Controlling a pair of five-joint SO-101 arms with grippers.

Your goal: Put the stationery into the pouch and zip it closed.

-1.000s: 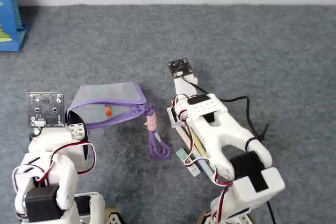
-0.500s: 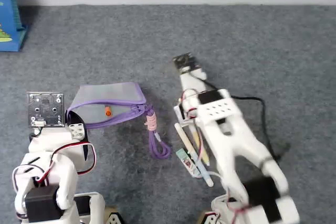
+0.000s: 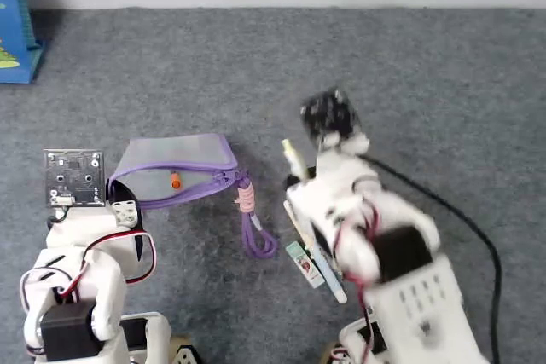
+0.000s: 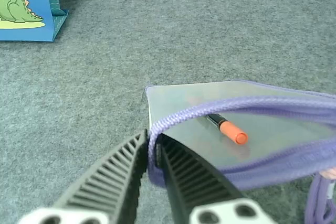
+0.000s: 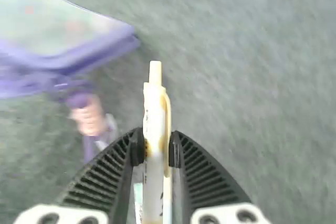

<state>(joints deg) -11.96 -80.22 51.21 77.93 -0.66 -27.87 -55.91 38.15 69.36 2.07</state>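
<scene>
Grey felt covers the desk [image 3: 444, 66] in the high view. A purple pouch [image 3: 175, 168] is held up by its rim towards the left arm, its zip open, and an orange-capped marker [image 3: 176, 181] sits inside the mouth. The left hand [image 3: 122, 196] is at the pouch's near corner. A purple strap [image 3: 254, 232] trails from the zip end, and just beyond it a few more pens [image 3: 311, 263] lie on the desk, partly under the right arm. The right hand [image 3: 300, 178] is raised above them with a cream pen [image 3: 293, 158] sticking out in front. A blue box [image 3: 13, 36] stands at the far left edge.

In the left wrist view the left hand [image 4: 152, 153] is clenched on the corner of the pouch [image 4: 262, 135], pinching the purple edge between its ribbed fingers [image 4: 126, 166]. The marker [image 4: 227, 127] lies on the pale lining, and the blue box [image 4: 26, 6] stands well apart.

In the right wrist view the right hand [image 5: 156, 148] grasps the cream pen [image 5: 155, 103], which points forward. The pouch [image 5: 58, 30] lies ahead and to one side, blurred, with its strap [image 5: 90, 121] near the hand.
</scene>
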